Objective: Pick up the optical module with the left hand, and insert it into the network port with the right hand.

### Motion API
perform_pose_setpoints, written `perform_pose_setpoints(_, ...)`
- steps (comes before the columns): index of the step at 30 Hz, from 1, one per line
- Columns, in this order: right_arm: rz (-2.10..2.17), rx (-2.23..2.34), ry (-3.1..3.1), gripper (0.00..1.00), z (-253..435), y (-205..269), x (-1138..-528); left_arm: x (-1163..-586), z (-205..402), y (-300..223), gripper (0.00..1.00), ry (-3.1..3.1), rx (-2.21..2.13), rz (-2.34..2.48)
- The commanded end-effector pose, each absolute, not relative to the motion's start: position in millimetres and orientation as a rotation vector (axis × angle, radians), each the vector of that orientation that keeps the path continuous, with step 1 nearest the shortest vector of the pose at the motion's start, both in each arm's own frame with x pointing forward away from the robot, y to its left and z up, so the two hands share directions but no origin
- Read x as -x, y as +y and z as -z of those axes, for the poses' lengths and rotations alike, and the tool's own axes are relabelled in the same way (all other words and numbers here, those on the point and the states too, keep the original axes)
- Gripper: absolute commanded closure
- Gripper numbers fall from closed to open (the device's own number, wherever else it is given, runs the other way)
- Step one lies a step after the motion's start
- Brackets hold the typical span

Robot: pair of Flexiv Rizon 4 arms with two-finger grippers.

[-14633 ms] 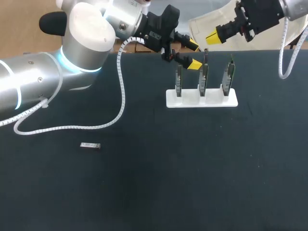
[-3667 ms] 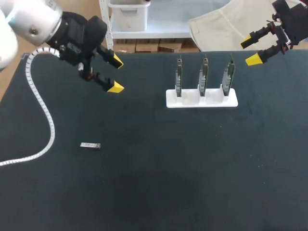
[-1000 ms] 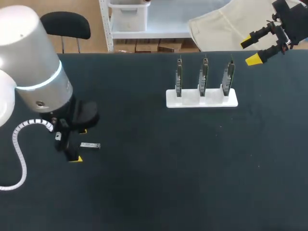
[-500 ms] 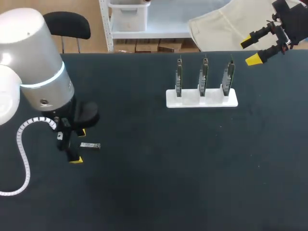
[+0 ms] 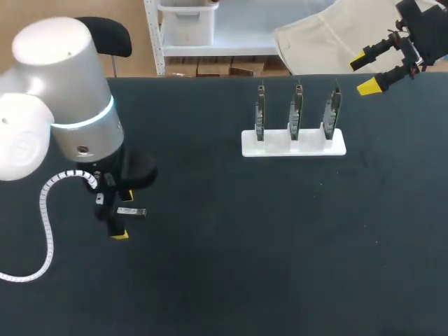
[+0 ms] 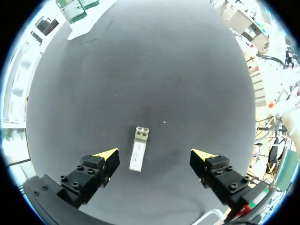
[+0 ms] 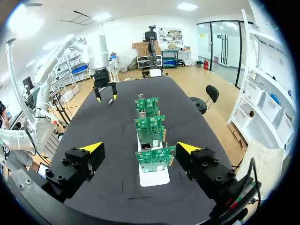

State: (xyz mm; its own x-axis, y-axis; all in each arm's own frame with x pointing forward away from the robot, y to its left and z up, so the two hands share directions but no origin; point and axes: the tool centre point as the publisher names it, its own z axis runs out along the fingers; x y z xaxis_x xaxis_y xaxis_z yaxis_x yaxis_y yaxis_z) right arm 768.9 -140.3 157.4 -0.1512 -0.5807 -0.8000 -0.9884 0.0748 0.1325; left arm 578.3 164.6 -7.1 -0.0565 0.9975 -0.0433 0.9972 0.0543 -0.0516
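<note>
Toward the black table's [image 5: 280, 266] left edge, the left gripper [image 6: 155, 154] hangs low with its fingers spread wide. The optical module [image 6: 138, 149] lies flat on the table between them, nearer one finger and touched by neither. The step in hand looks like the pick-up. Next, the fingers likely need to centre, settle and pinch across the module's narrow sides. Near the far edge stands the white holder [image 5: 294, 142] with three upright circuit boards. At the far right corner, the right gripper [image 5: 365, 74] hovers, released and empty.
</note>
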Motion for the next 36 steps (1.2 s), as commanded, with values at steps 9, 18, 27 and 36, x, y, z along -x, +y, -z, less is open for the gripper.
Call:
perform_pose_setpoints(9,-0.928,1.552,1.795,0.00,-157.4,-140.1,-766.7,-580.8,9.6,160.2,0.00,-2.247,2.153,-0.056)
perform_pose_setpoints(18,-0.928,1.552,1.795,0.00,-157.4,-140.1,-766.7,-578.9,12.1,166.8,0.00,-2.267,2.124,-0.045)
perform_pose_setpoints(27,-0.928,1.552,1.795,0.00,-157.4,-140.1,-766.7,-576.5,14.8,163.3,0.00,-2.232,2.164,0.018)
perform_pose_setpoints(36,-0.928,1.552,1.795,0.00,-157.4,-140.1,-766.7,-575.7,15.0,162.3,0.00,-2.229,2.165,0.027)
